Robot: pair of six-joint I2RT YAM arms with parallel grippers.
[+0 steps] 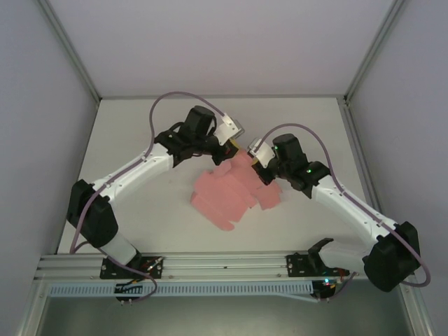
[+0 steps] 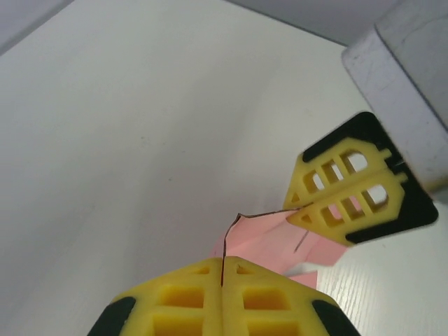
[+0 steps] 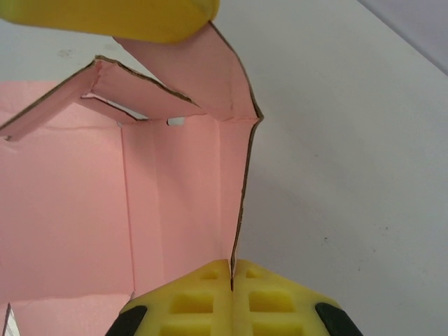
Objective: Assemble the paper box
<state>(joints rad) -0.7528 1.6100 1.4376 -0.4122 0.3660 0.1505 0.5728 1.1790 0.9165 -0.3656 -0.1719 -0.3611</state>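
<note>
The paper box (image 1: 234, 192) is a pink die-cut sheet lying partly folded mid-table, its far flaps raised. My left gripper (image 1: 227, 151) is at the sheet's far edge, shut on the thin edge of a raised flap (image 2: 269, 238); the card runs straight into the seam between its yellow pads (image 2: 222, 271). My right gripper (image 1: 255, 157) stands just to the right, shut on the edge of an upright side panel (image 3: 189, 182), with the card pinched between its pads (image 3: 232, 276). The two grippers are close together, a folded corner of card between them.
The white table (image 1: 140, 210) is walled by pale panels with aluminium posts (image 1: 73, 52) at the back corners. A metal rail (image 1: 224, 262) carrying both arm bases runs along the near edge. A grey housing (image 2: 406, 77) stands close behind the right gripper's fingers (image 2: 350, 185).
</note>
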